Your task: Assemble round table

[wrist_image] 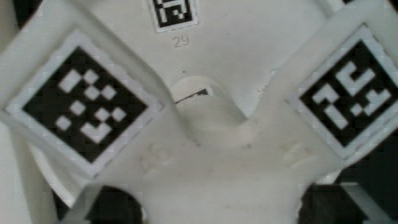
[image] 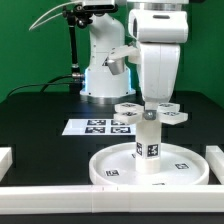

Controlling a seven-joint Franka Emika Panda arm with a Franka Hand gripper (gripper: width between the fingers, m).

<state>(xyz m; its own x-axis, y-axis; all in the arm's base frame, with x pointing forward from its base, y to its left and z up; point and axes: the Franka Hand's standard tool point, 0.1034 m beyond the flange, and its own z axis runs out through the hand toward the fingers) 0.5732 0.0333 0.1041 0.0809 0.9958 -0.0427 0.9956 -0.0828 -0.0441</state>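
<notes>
My gripper [image: 148, 103] is closed on the cross-shaped foot [image: 152, 113]. In my wrist view that foot [wrist_image: 199, 110] is blurred and cut off at every edge, hiding the leg [image: 149, 141] beneath.

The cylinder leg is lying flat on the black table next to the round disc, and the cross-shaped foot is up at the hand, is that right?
Not quite. The exterior view shows the cylinder leg standing upright at the centre of the round disc, not lying on the black table. The cross-shaped foot is indeed up at the hand, on top of the leg.
</notes>
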